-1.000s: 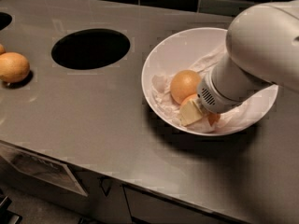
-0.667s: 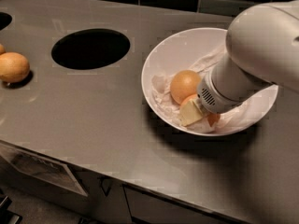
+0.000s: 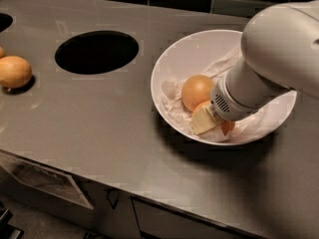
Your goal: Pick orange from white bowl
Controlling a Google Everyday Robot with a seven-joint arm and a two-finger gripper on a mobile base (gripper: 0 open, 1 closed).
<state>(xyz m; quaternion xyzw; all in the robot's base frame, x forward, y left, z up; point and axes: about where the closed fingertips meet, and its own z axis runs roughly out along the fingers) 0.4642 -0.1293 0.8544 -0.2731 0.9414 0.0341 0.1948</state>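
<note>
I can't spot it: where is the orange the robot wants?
In the camera view, the orange lies in the white bowl right of the dark hole, mostly hidden under the gripper, beside a paler fruit.

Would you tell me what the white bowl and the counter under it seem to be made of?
The white bowl looks like glazed ceramic or hard plastic: glossy, with soft highlights. The counter looks like brushed metal: grey, with dull reflections. The pincer sits low inside the bowl.
</note>
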